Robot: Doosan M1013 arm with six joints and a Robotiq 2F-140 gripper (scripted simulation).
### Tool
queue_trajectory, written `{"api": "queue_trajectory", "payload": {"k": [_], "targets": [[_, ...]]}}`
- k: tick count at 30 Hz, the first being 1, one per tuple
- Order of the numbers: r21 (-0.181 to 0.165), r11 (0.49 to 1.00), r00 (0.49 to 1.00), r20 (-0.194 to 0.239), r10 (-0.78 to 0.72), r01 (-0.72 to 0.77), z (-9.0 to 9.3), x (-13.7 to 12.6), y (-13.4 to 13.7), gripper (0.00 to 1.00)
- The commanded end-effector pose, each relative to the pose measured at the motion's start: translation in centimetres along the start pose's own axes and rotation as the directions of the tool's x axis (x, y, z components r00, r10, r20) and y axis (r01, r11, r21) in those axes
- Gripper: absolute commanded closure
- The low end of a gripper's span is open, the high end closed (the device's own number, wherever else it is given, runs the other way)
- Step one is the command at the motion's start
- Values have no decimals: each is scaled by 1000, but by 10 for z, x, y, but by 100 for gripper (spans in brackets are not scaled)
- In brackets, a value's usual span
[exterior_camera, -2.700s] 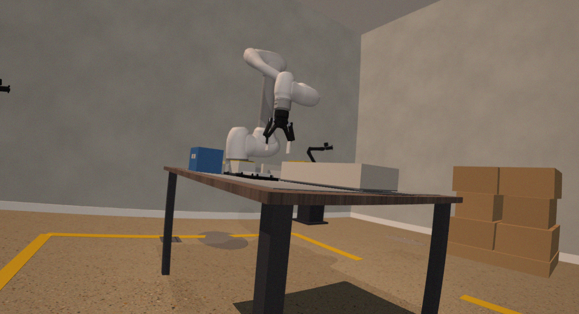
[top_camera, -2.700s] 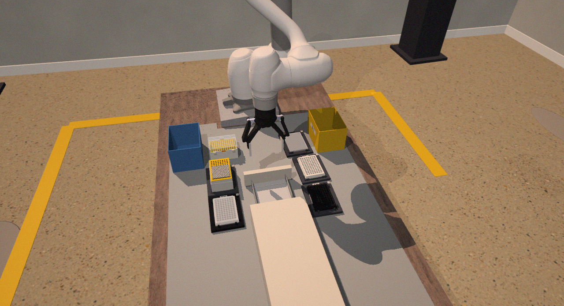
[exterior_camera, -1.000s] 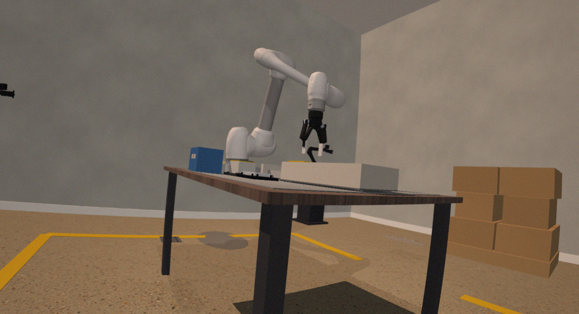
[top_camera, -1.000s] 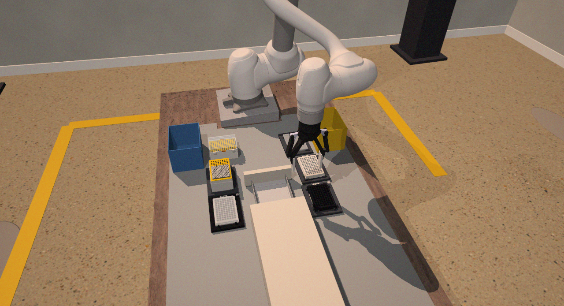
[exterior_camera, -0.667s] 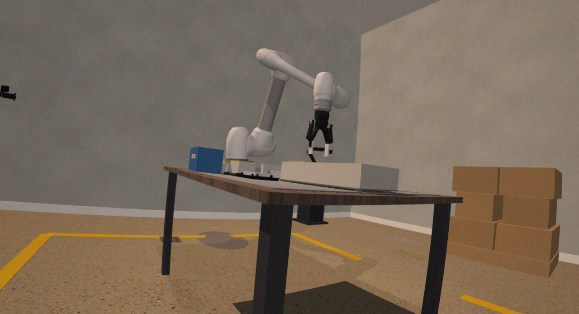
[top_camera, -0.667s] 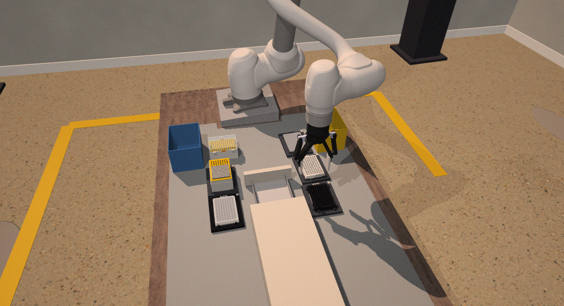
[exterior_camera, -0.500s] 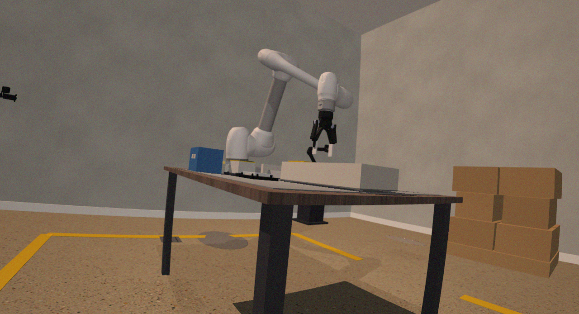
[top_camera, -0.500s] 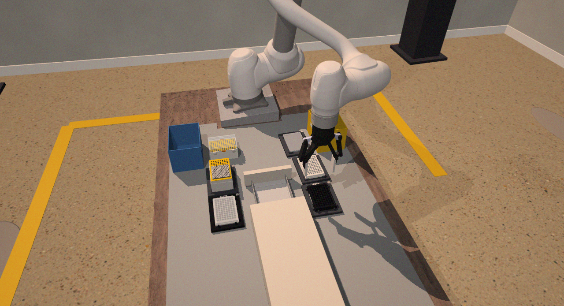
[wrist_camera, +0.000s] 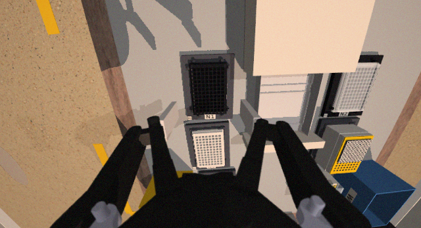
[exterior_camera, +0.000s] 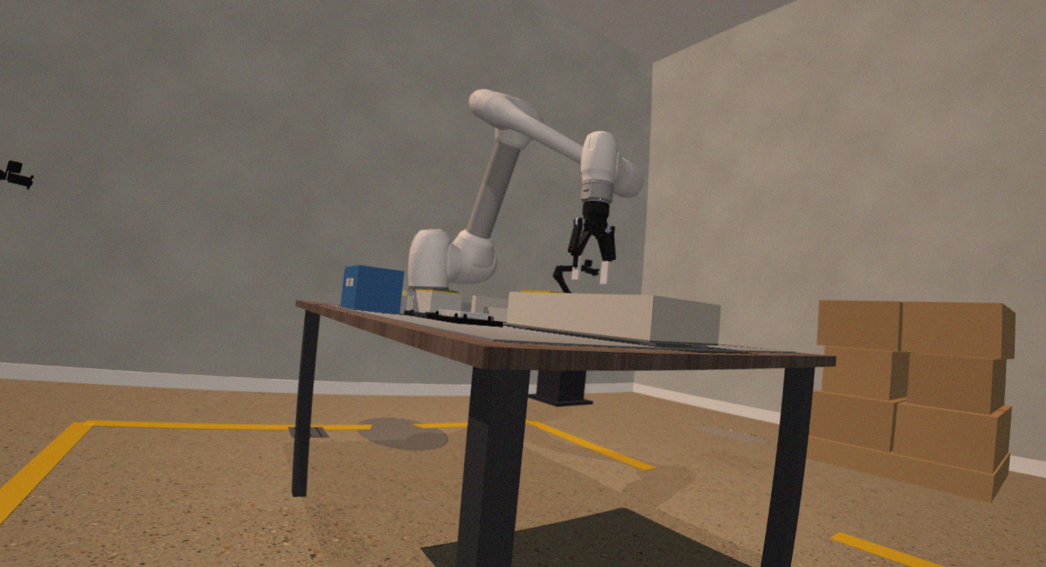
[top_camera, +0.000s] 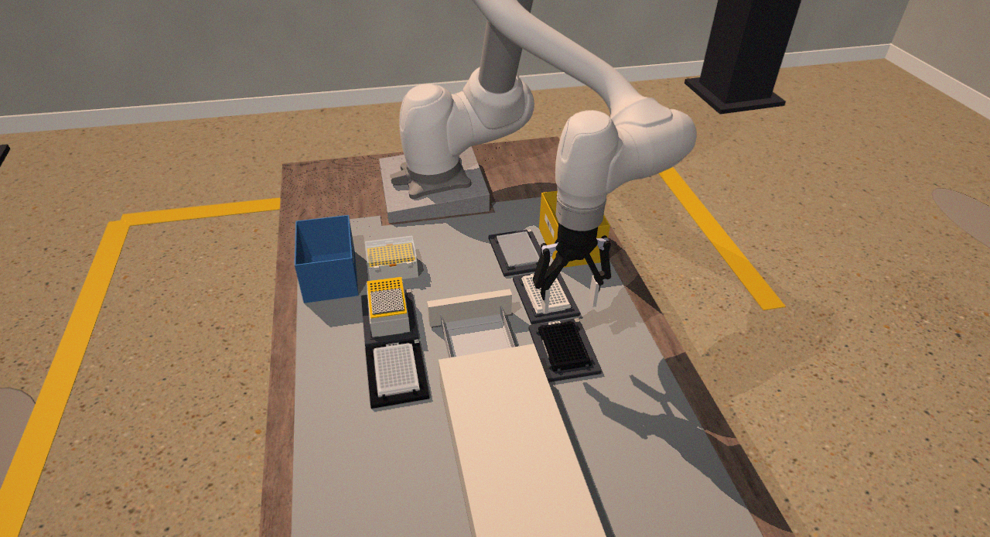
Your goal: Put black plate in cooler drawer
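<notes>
A: Where is the tool (top_camera: pixel 571 285) hanging, and how are its fingers standing?

B: You are looking at the tool hanging high above the tabletop (top_camera: pixel 325 423), pointing straight down over the white plate (top_camera: pixel 549 295). Its fingers are standing fairly wide apart and are gripping nothing. In the wrist view you are seeing the two black fingers framing the white plate (wrist_camera: pixel 209 147) from above, well clear of it.

A: And where is the black plate (top_camera: pixel 563 345) lying?

B: You are finding the black plate (wrist_camera: pixel 208 87) lying flat in its dark nest, labelled N1 (wrist_camera: pixel 210 116), just beyond the white plate as counted from the arm's base (top_camera: pixel 400 213). It is carrying no lid, and the tool is not touching it.

A: How is the cooler (top_camera: pixel 508 430) standing?

B: You are seeing the cooler (wrist_camera: pixel 310 27) lying beside the nest, with its drawer (top_camera: pixel 477 336) pulled out toward the arm's base and the pale front panel (top_camera: pixel 469 305) facing that way. The drawer (wrist_camera: pixel 283 96) is showing a light floor with ribs across it.

A: What is standing farther out?

B: The yellow bin (top_camera: pixel 547 212) is sitting mostly hidden behind the wrist; the blue bin (top_camera: pixel 323 257) and the tip box (top_camera: pixel 390 255) are standing on the far side of the drawer.
</notes>
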State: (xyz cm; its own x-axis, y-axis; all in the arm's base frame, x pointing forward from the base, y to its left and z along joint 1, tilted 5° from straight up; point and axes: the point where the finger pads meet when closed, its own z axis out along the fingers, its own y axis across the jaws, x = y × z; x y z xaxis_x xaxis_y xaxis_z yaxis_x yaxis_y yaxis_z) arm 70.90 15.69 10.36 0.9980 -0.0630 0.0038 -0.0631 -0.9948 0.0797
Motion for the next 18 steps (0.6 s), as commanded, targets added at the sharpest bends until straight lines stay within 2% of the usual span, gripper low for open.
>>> {"api": "queue_trajectory", "payload": {"k": [1, 18], "targets": [[0, 1000, 1000, 0, 0, 0, 2, 0, 0, 34], [0, 1000, 1000, 0, 0, 0, 22, 0, 0, 34]]}}
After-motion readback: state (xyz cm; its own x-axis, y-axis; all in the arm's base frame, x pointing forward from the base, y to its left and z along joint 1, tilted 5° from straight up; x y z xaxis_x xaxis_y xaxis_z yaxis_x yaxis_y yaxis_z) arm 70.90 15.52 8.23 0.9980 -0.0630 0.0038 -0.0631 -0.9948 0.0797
